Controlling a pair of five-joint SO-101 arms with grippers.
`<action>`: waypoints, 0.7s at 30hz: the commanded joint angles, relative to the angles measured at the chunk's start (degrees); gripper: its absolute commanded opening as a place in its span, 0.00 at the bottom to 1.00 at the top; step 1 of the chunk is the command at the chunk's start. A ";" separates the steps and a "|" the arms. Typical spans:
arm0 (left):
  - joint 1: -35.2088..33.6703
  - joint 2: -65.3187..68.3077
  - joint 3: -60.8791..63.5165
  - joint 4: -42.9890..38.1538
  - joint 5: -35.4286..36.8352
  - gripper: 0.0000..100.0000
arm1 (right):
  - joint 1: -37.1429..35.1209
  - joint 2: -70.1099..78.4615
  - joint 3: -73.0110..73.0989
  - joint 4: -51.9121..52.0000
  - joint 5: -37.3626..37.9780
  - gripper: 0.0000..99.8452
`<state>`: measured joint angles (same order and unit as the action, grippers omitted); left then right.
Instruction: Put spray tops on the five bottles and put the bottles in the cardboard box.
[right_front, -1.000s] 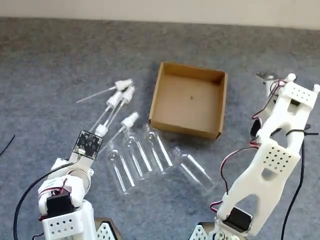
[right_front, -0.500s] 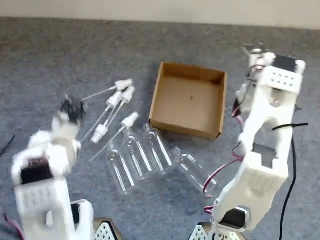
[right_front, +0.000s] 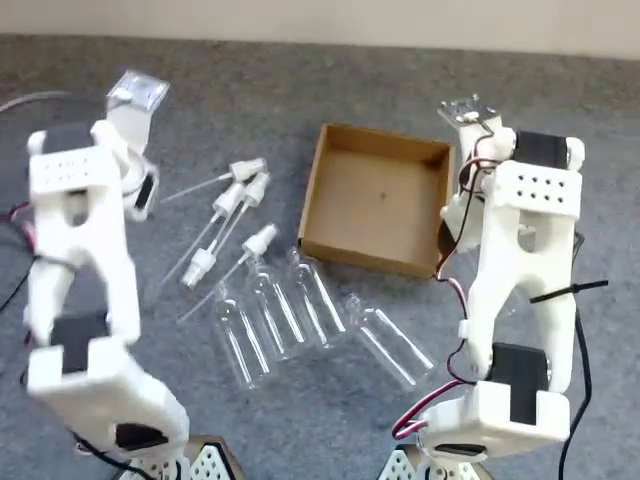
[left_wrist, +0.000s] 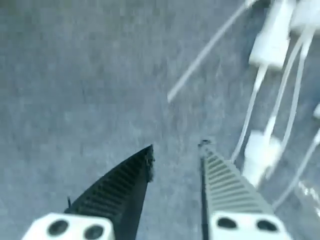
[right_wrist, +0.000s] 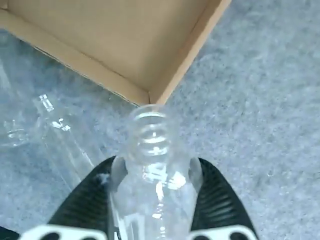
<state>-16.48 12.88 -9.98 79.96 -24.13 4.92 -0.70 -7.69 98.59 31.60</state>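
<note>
Four clear bottles (right_front: 275, 312) lie side by side in front of the cardboard box (right_front: 318, 190). Several white spray tops (right_front: 228, 198) with long tubes lie left of the box. My right gripper (right_wrist: 152, 175) is shut on a fifth clear bottle (right_wrist: 150, 137), held neck-forward just off the box's near right corner (right_wrist: 150, 95). My left gripper (left_wrist: 176, 152) is open over bare carpet, with spray tops (left_wrist: 274, 40) just beside it. In the high view the left arm (right_front: 75, 200) stands tall at the left and the right arm (right_front: 525, 230) at the right of the box.
Grey carpet (right_front: 250, 90) covers the table. The box interior (right_front: 375, 200) holds nothing. One lying bottle (right_wrist: 55, 132) is close to the held one. Open carpet lies behind and to the left of the spray tops.
The left arm has risen from low at the front and swung out to the left of the spray tops. The right arm has moved in toward the box's right side.
</note>
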 joint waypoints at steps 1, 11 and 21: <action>6.99 9.54 -17.19 0.62 -2.64 0.21 | -0.84 -2.95 -0.31 -1.63 -1.85 0.00; 12.53 41.80 -56.40 0.97 -10.37 0.21 | -0.84 -2.95 0.04 -4.70 -6.24 0.00; 16.04 58.15 -76.00 1.05 -10.29 0.21 | -3.03 -2.95 0.04 -4.70 -6.15 0.00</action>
<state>-3.03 70.29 -82.59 80.31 -34.24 2.99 -0.79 -7.43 94.90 26.07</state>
